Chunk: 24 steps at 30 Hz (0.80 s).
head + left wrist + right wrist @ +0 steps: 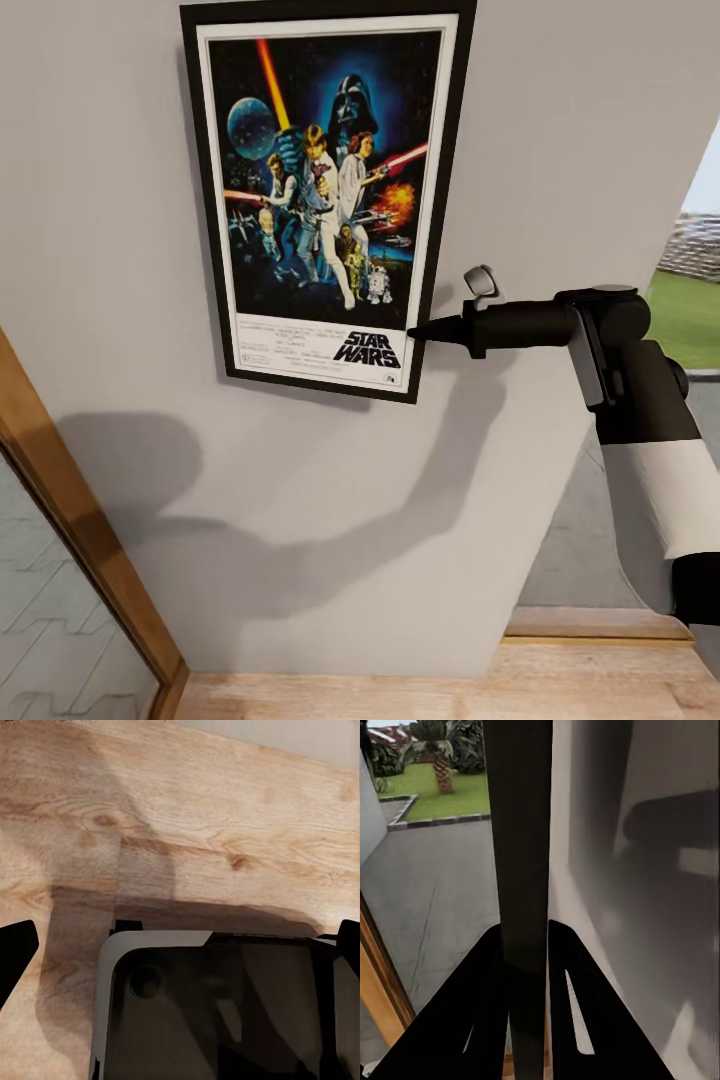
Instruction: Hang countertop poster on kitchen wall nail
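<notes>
The grey wall (560, 130) is taking up most of the head view, and the one poster (325, 190) is held up in front of it, its long axis running up and down with a slight tilt, the "STAR WARS" title at its lower end. No nail is visible; whatever the poster may be hanging from is hidden behind the frame, so whether it is already caught I cannot tell. Below the poster, one wooden floor (450, 690) is showing, with a wooden door frame (70, 500) slanting down to the poster's lower left.

The right arm (650, 440) is reaching in from the poster's right, and the right end effector (425, 330) is pinching the poster's lower right edge; in the right wrist view its fingers (484, 1020) are pressing on either side of the dark frame edge. So the poster is lying directly between the fingers, extending up and away from them.

The left end effector (180, 945) is pointing down at the floor, its dark fingertips standing wide apart with nothing between them. The right arm is clearly the nearer one
</notes>
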{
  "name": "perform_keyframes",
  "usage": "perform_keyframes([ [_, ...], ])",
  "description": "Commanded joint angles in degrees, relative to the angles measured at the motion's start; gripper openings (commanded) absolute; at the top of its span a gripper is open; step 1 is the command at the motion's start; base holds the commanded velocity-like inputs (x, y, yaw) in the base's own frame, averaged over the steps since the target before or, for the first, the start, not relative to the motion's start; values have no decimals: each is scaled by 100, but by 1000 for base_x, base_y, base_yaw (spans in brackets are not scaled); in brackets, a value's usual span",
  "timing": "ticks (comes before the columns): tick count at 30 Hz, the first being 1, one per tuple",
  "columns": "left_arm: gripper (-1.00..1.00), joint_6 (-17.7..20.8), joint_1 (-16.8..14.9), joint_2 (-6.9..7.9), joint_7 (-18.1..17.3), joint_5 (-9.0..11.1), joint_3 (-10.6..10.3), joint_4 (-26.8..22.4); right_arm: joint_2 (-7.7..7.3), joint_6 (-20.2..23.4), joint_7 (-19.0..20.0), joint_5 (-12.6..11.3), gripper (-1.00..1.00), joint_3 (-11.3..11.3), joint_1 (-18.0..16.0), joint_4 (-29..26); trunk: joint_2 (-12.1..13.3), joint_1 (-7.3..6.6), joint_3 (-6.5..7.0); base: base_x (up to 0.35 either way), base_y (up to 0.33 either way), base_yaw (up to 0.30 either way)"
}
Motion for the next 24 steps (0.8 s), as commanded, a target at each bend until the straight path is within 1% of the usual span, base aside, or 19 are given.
perform_keyframes([
  [1,100,4,-1,-3,-41,-4,34,-5,-6,56,-9,-35,-100,10,-6,1,-11,5,-12,179,0,0],
  [5,100,4,-1,-3,-41,-4,36,-6,-6,55,-9,-35,-100,10,-6,1,-11,5,-12,175,0,0],
  [24,100,2,5,-18,-35,-4,38,-10,-18,55,-20,-35,-100,18,-9,1,-11,5,-12,0,0,0],
])
